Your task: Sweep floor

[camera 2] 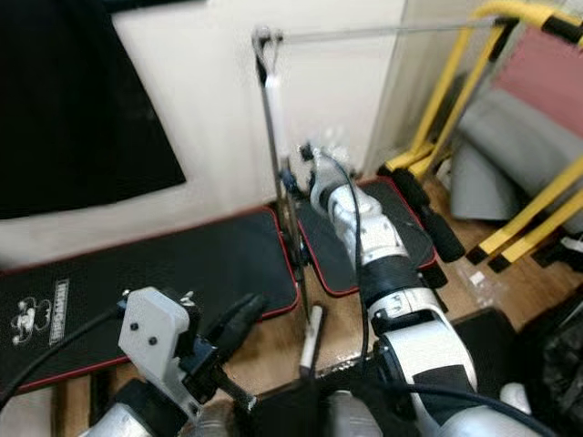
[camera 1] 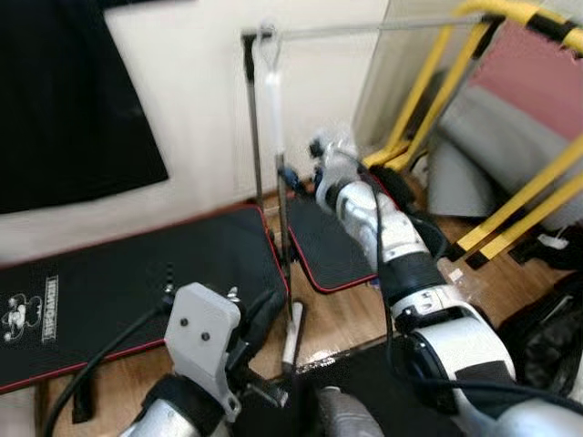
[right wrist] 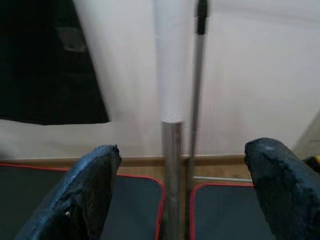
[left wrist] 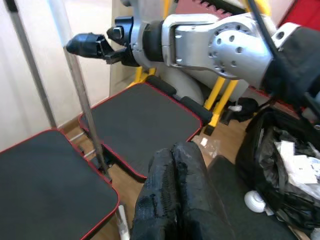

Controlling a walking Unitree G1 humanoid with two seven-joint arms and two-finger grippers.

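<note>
A broom handle [camera 1: 283, 218], white above and bare metal below, stands upright beside a thin dark rack pole [camera 1: 254, 127] against the wall. My right gripper [camera 1: 305, 169] is stretched out to it at mid height. In the right wrist view the handle [right wrist: 171, 150] stands between the two fingers [right wrist: 87, 192] of my right gripper [right wrist: 181, 150], which are open and wide apart. My left gripper [camera 1: 260, 314] is low in front, a little left of the handle's foot, its fingers [left wrist: 175, 195] shut on nothing.
Two black mats with red borders [camera 1: 137, 282] [camera 1: 328, 241] lie on the wooden floor by the wall. Yellow tube frames [camera 1: 510, 214] and a grey padded shape [camera 1: 492, 146] stand at the right. A black bag of rubbish [left wrist: 280, 165] sits at the near right.
</note>
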